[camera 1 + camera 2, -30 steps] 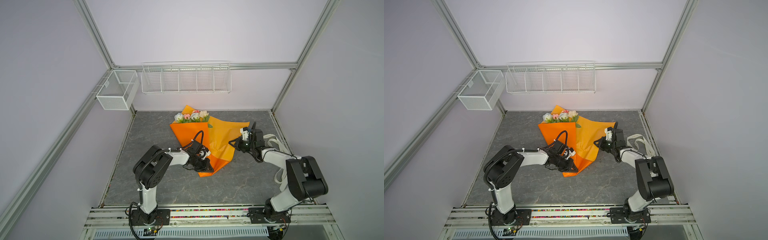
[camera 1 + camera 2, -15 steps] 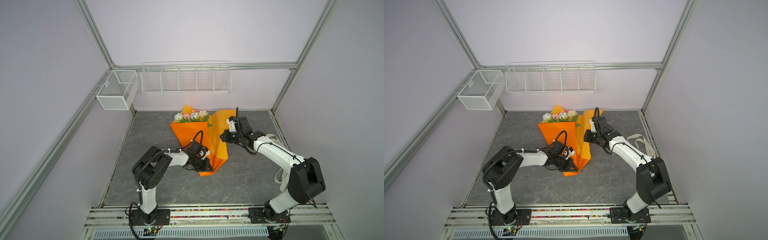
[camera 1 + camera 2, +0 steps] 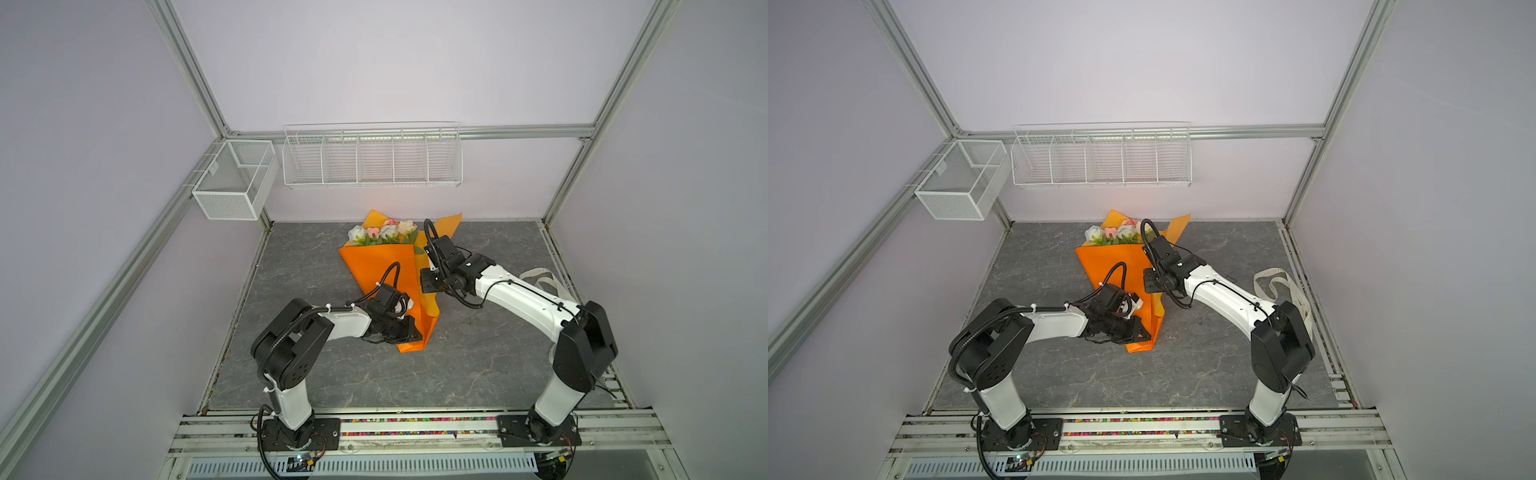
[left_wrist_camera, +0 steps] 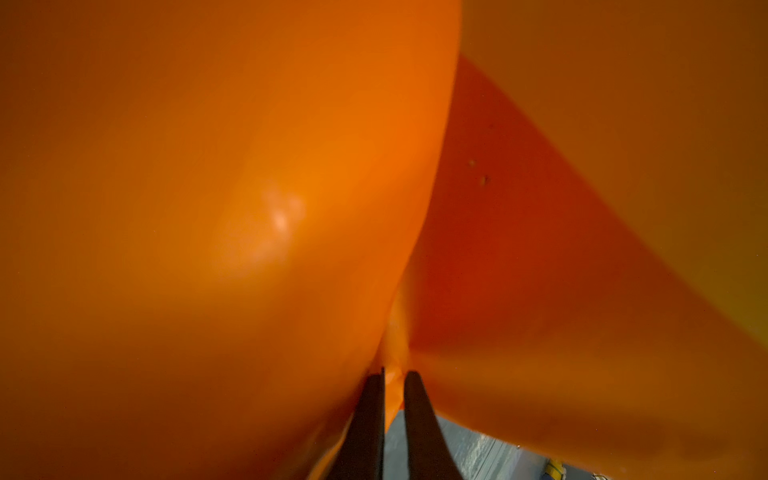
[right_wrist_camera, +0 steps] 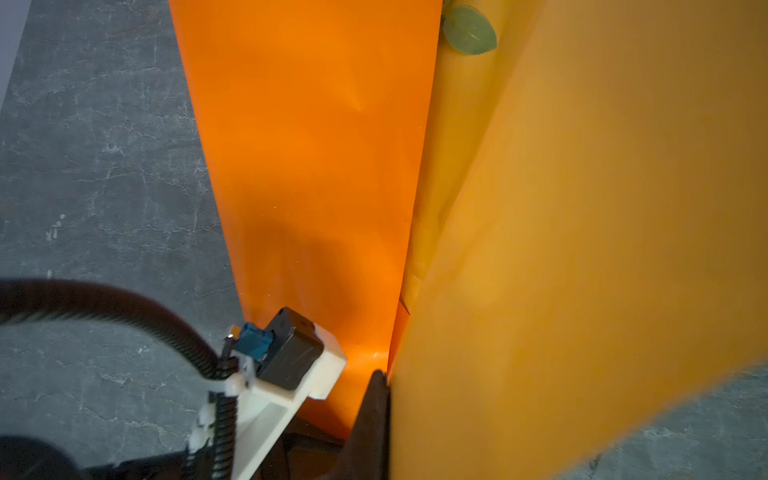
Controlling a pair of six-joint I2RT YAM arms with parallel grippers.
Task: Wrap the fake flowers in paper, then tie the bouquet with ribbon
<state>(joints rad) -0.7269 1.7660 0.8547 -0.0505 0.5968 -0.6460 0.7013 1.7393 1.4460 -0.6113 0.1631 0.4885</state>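
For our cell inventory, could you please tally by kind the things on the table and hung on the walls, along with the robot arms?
Bouquet of fake flowers: 1
Orange paper sheet: 1
Cream ribbon: 1
Wire baskets: 2
Robot arms: 2
Total: 7

2 arms bent inward, left gripper [image 4: 394,376] pinched, right gripper [image 5: 384,380] clamped

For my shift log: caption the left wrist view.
Close-up: left pincer shut on a fold of the orange paper sheet filling the frame.
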